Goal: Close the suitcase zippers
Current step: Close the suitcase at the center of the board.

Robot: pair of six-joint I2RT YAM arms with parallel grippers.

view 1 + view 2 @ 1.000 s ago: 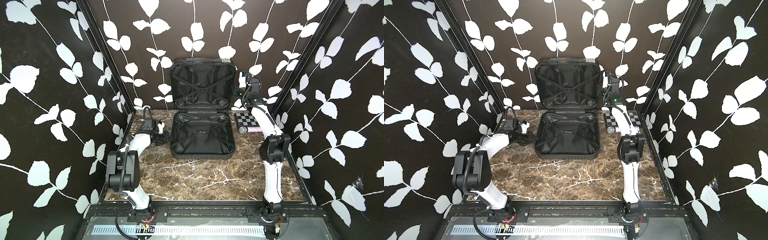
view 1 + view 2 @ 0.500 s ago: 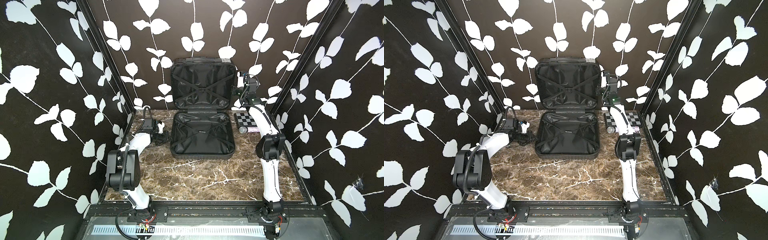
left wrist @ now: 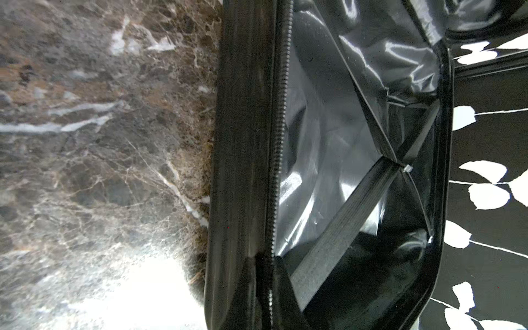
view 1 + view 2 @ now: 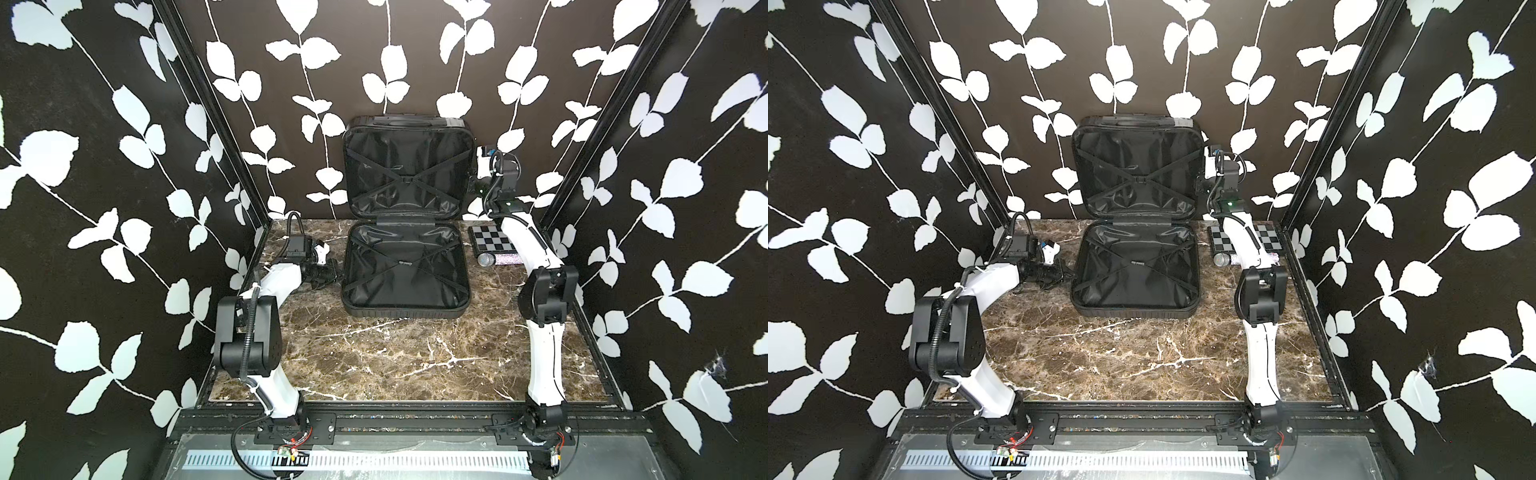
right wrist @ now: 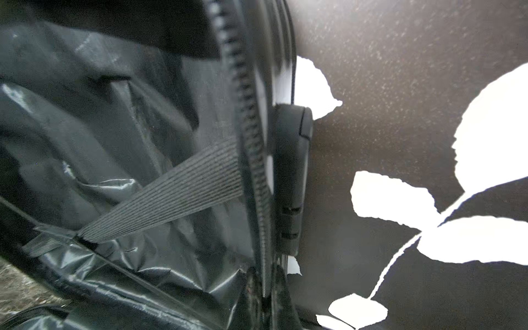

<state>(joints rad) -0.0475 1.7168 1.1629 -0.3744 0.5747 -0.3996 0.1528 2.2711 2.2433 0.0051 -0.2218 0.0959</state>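
Note:
The black suitcase (image 4: 405,266) (image 4: 1136,266) lies open in both top views. Its base is flat on the marble and its lid (image 4: 409,178) stands upright against the back wall, with crossed straps in both halves. My left gripper (image 4: 338,275) (image 3: 268,258) is at the base's left edge, shut on the rim, with the zipper track (image 3: 281,114) between its fingers. My right gripper (image 4: 471,188) (image 5: 264,275) is at the lid's right edge, shut on that rim over the zipper track (image 5: 245,114). No zipper pull shows.
A flat checkerboard (image 4: 492,240) lies right of the case, under the right arm. A silver-headed microphone (image 4: 486,259) lies beside it. A black fitting (image 5: 294,171) sits on the lid's outer shell. Leaf-patterned walls stand close on three sides.
The right gripper has closed on the lid's right rim, and its arm leaned slightly toward the case. The left arm and the suitcase have shifted slightly.

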